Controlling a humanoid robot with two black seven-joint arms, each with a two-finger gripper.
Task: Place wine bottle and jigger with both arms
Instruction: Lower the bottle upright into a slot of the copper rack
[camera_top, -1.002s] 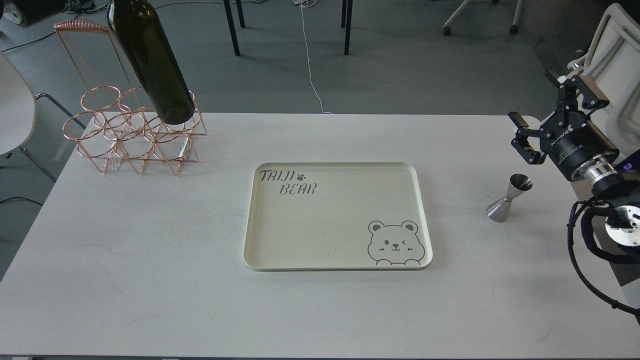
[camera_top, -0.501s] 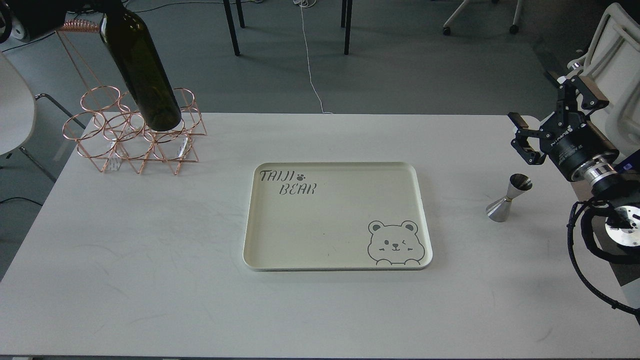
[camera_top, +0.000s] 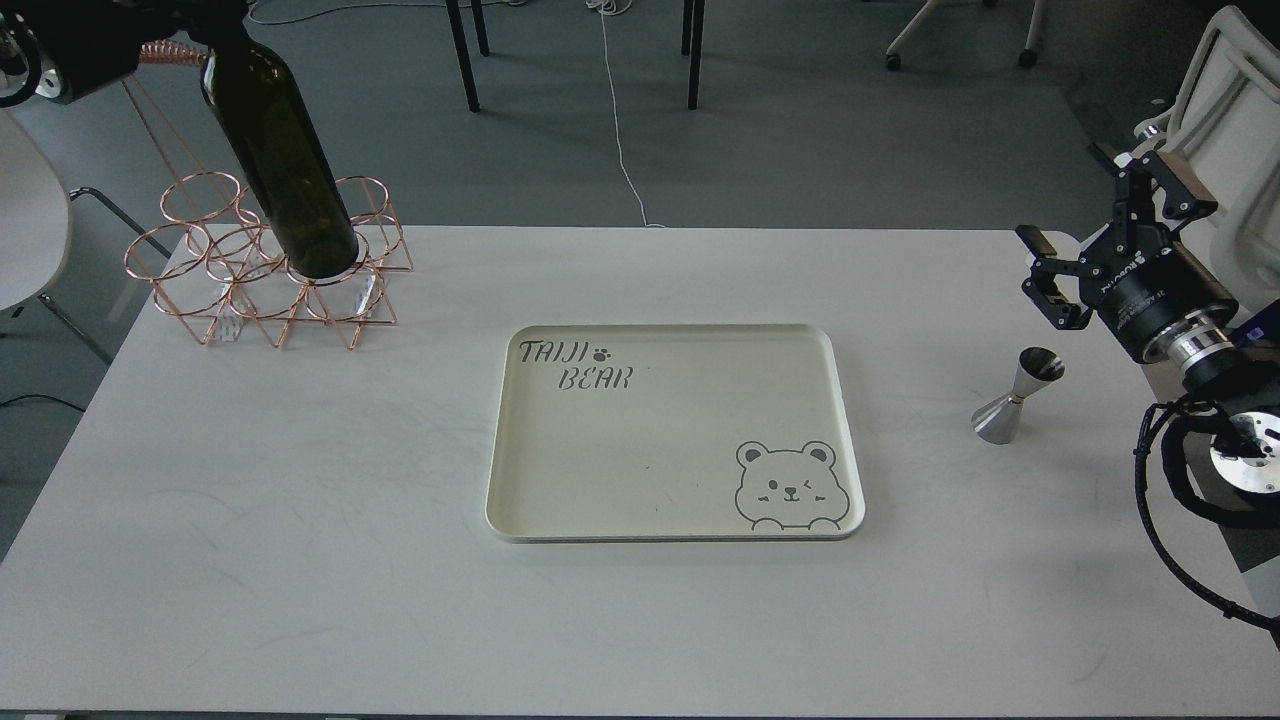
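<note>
The wine bottle (camera_top: 283, 170) stood tilted in the upper left of the frame, its base sitting at the rings of a copper wire rack (camera_top: 270, 265) on the far left corner of the white table (camera_top: 300, 520). Its neck ran up toward the top edge, where the dark bulk of the left arm (camera_top: 70, 40) covered it; the left gripper itself was hidden there, so whether its fingers were clamped on the neck or apart could not be told. The rack's tall coiled handle rose just behind the bottle, and a pale chair (camera_top: 25, 210) showed at the left edge beyond the table.

In the middle of the table lay a cream tray (camera_top: 505, 450) printed with "TAIJI BEAR" and a winking bear, nothing resting on it. Well to its right stood the jigger (camera_top: 1018, 396), upright with the wider cone down, on bare tabletop. The right gripper (camera_top: 1090, 235) hung above and just beyond it near the right edge, apart from it, its two fingers spread wide and holding nothing. The right arm's cable loop (camera_top: 1165, 500) curved along the right edge of the frame. Between jigger and tray the tabletop was bare. Chair legs and a white cord (camera_top: 620, 120) crossed the grey floor in the upper part of the frame.
</note>
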